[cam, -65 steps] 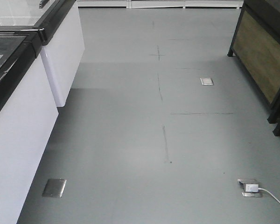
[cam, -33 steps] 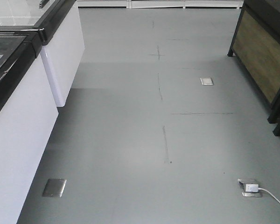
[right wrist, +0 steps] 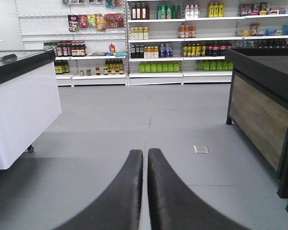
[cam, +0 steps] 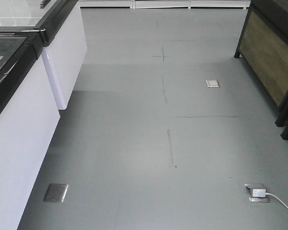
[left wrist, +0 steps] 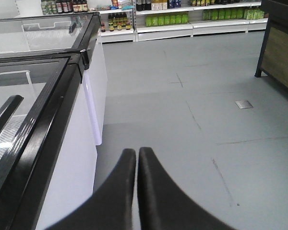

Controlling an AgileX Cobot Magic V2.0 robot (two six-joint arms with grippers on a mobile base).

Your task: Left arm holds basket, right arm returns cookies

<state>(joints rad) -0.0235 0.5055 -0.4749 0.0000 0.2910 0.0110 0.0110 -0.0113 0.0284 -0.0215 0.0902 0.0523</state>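
My left gripper (left wrist: 137, 152) is shut and empty, held above the grey floor beside the white chest freezer (left wrist: 62, 158). My right gripper (right wrist: 145, 153) is shut and empty, pointing down the aisle toward the shelves. The basket and the cookies are out of view in every frame. Neither arm shows in the front view.
A white chest freezer with a black rim (cam: 19, 120) runs along the left. A dark wood-panelled stand (cam: 273, 62) is on the right. A floor socket with a white plug and cable (cam: 257, 192) lies front right. Stocked shelves (right wrist: 182, 43) line the far wall.
The floor in the front view has not shifted, so the base seems to stand still. My left gripper has moved a little and turned; nothing else differs.
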